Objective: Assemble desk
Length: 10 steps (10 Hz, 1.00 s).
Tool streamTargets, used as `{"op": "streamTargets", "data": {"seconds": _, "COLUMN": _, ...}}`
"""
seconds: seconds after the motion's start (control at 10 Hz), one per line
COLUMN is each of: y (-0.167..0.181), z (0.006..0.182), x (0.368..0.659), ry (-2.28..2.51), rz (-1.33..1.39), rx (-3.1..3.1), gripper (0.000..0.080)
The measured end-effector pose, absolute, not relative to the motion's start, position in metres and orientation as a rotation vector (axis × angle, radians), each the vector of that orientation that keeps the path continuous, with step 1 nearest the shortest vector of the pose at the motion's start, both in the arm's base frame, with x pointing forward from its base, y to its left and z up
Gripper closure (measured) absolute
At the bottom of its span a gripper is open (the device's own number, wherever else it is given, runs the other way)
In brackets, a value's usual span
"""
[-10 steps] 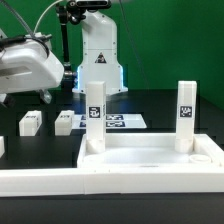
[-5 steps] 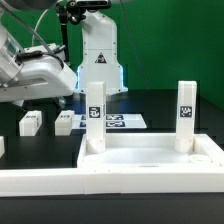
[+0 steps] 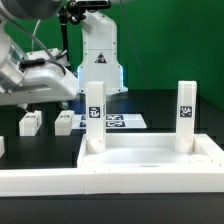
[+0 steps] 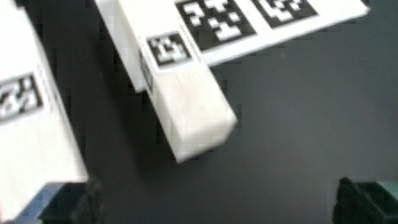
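Desk panel (image 3: 150,160) is showing plain white all over. The upright leg on the exterior view's left (image 3: 94,135) and the upright leg on its right (image 3: 186,135) are showing white, each carrying a black-and-white square tag. Farther back, the outer loose leg (image 3: 30,122) and the inner loose leg (image 3: 65,121) are showing white with small dark tags. The marker board (image 3: 125,121) is displaying black square patterns on white. The table (image 3: 150,105) is reading black, the backdrop (image 3: 190,40) green, the rail (image 3: 35,180) white. The arm (image 3: 45,78) is showing white.
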<state>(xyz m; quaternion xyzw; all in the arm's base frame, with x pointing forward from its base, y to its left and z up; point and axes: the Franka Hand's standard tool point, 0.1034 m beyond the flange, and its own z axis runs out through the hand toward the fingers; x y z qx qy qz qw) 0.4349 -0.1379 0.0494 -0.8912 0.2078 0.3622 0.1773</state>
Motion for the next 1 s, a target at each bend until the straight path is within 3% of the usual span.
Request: {"op": "streamTargets", "data": {"seconds": 1.0, "y": -0.118, "z": 0.017, "x": 0.410, "ry": 0.570, "rz": 1.131, "rx": -2.479, "gripper": 0.0150}}
